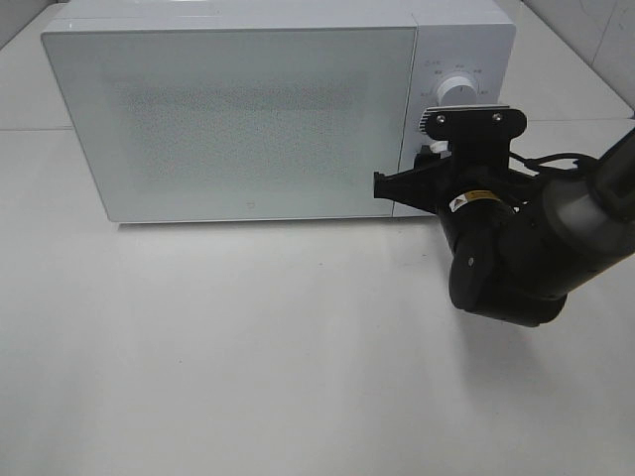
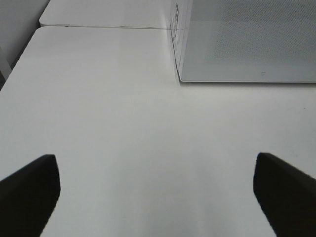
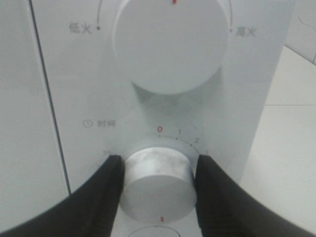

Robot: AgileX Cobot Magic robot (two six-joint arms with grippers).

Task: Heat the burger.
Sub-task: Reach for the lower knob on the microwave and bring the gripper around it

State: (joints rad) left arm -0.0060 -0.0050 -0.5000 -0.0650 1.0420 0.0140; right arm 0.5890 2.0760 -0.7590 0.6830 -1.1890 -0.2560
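White matte tabletop, with a seam between two slabs near the far edge. A white box-shaped microwave oven stands on it, door closed. My right claw is clenched on the lower round silvery timer knob, pads touching both sides. My left claw hangs released above the table. The burger shows in no view; location cannot be told.
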